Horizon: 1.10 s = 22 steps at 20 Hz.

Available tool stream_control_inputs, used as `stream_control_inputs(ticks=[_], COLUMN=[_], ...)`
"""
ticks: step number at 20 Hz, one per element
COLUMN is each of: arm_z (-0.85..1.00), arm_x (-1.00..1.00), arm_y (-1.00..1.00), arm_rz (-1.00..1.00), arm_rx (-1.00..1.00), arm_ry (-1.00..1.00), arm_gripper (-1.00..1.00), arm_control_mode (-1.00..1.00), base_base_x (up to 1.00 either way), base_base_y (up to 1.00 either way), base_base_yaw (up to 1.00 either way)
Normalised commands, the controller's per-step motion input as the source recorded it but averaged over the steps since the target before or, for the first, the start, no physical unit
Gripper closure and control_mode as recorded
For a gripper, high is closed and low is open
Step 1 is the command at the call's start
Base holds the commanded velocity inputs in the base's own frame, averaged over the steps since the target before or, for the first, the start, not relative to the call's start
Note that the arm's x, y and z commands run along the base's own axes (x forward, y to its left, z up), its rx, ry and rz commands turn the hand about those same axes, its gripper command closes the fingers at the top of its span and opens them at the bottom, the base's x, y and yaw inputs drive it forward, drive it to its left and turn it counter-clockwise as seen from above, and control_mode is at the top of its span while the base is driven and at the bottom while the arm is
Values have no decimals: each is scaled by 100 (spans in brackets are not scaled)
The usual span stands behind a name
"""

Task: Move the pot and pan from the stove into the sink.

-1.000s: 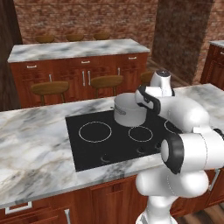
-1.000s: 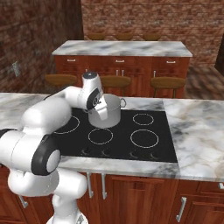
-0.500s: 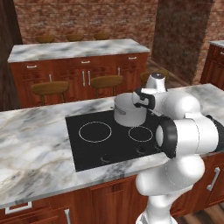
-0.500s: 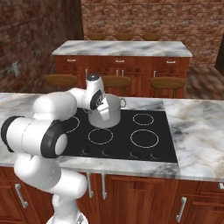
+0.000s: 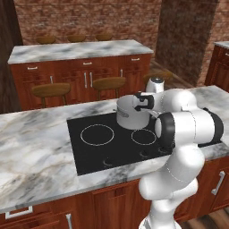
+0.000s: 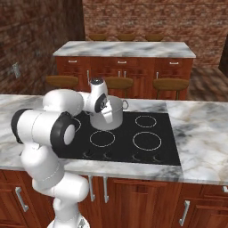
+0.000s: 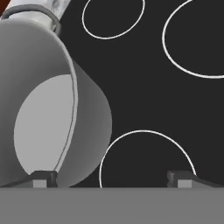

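**Pincer wide open above the pot's rim**

Marble table (image 5: 36, 147) up front, running the full width, red-brown cabinets below. Second marble island (image 5: 80, 50) behind, three wooden stools (image 5: 51, 89) tucked along its near side, brick wall beyond.

Set into the table: the stove (image 5: 112, 143), glossy black, thin white burner rings. Near-left ring in the left base view bare.

White arm (image 5: 188, 125) bent over the stove, elbow bulging toward the camera, forearm reaching back toward the far burners.

On a rear burner: the pot (image 5: 129, 114), grey metal, straight sides, upright, empty inside. Small loop handle (image 6: 124, 104) sticking out on the right side in the right base view. In the hand view, pot (image 7: 48, 113) looming at left, pale floor visible down inside, a handle at the top edge.

Pincer (image 5: 142, 102) just over the pot, at the side nearest the arm, wrist tilted toward it. In the hand view, pincer (image 7: 111, 177) spread as wide as it goes, nothing between the jaws: one fingertip (image 7: 43, 178) just at the pot's rim line, the other out over bare black glass beside a burner ring. Whether that fingertip touches the rim, cannot tell.
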Motion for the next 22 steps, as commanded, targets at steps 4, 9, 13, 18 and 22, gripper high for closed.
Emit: stream_control_inputs(ticks=[4, 9, 13, 18, 22], arm_z=[-21, -20, -21, -20, -15], arm_x=[34, 30, 30, 31, 25], arm_y=[0, -1, 0, 0, 0], arm_rz=[-3, -2, -2, -2, -1], arm_rx=[0, 0, 0, 0, 0], arm_ry=[0, 1, 1, 0, 0], arm_gripper=[-100, -100, -100, -100, -100], arm_control_mode=[-100, -100, -100, -100, -100], base_base_x=[0, 0, 0, 0, 0], base_base_y=[0, 0, 0, 0, 0], base_base_yaw=[0, 0, 0, 0, 0])
